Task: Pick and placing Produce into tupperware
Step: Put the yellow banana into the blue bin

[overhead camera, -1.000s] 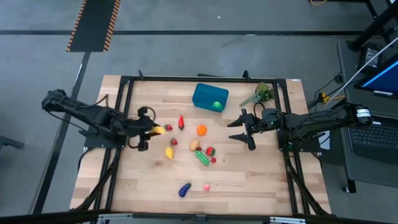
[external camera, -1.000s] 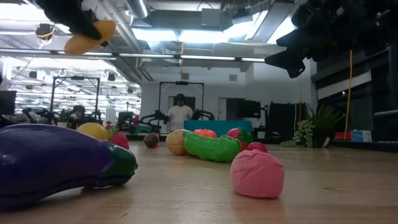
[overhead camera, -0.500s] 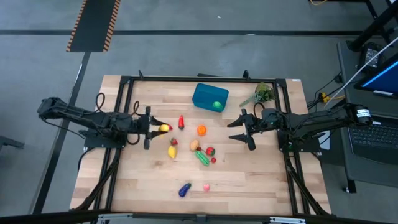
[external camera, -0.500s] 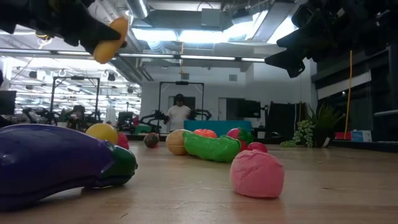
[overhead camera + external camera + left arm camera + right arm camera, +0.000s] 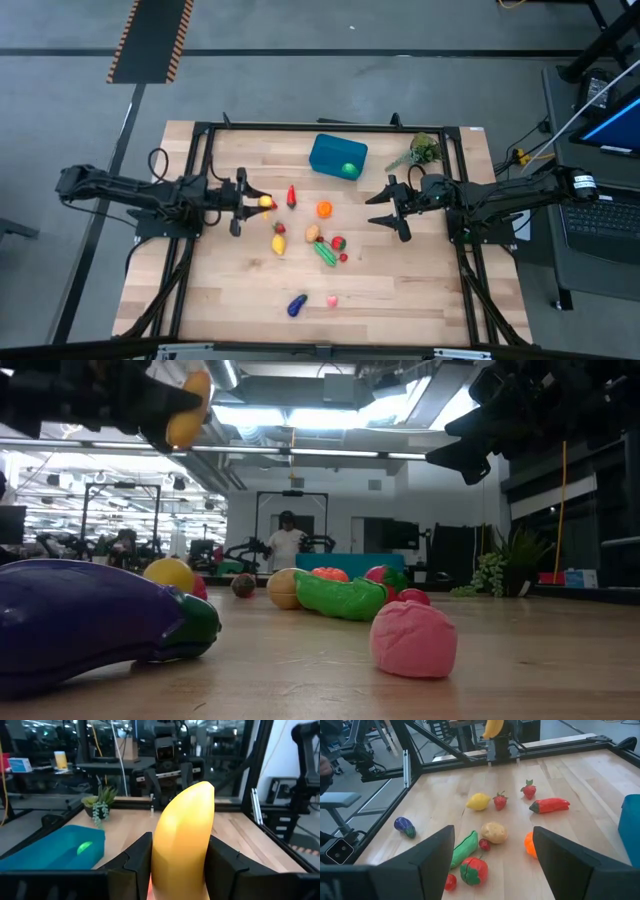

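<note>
The left gripper (image 5: 252, 203) clamps a yellow banana (image 5: 183, 840) above the table (image 5: 230, 290); the left wrist view alone shows how its fingers pinch it. Two strawberries (image 5: 500, 800) lie below. The teal tupperware (image 5: 338, 155) (far centre) holds one green piece (image 5: 348, 168). The right gripper (image 5: 384, 207) hangs wide, empty.

Left pincer (image 5: 255, 201) carrying banana (image 5: 265, 203) moved toward red pepper (image 5: 292, 196).
</note>
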Motion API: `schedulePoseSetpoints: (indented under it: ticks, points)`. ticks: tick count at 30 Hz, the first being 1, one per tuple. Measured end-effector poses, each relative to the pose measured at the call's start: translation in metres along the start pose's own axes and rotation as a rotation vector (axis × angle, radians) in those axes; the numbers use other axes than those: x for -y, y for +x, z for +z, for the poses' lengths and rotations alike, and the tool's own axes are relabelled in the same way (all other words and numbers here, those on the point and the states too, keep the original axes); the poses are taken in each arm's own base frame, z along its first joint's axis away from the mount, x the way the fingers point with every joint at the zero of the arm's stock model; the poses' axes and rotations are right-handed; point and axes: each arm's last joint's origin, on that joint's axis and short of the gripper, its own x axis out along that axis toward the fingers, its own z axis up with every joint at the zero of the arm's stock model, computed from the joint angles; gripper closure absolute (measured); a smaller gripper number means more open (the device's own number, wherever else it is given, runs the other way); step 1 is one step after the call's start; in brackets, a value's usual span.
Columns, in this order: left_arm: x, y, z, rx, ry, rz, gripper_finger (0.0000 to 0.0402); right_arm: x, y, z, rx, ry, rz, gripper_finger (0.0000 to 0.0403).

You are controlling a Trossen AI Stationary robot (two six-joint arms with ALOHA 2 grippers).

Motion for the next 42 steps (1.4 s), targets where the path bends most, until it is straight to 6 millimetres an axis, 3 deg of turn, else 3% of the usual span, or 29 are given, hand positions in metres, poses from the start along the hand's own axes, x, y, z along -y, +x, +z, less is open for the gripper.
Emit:
schedulePoseSetpoints:
  ticks: [9,31,37,42]
  points:
    - [-0.006,-0.002,-0.005,0.061,-0.019,0.061,0.0271,0.000,0.000,0.000,0.000,0.000,0.000,0.0132]
    - [-0.020,-0.006,-0.007,0.041,0.013,0.559,0.0271,0.000,0.000,0.000,-0.005,0.003,-0.001,0.0131]
    - [-0.020,-0.006,-0.008,0.034,0.009,0.554,0.0271,0.000,0.000,-0.001,-0.005,0.002,-0.001,0.0131]
    - [-0.019,-0.003,-0.009,0.025,0.015,0.391,0.0271,0.000,0.000,-0.001,-0.010,0.003,-0.002,0.0131]
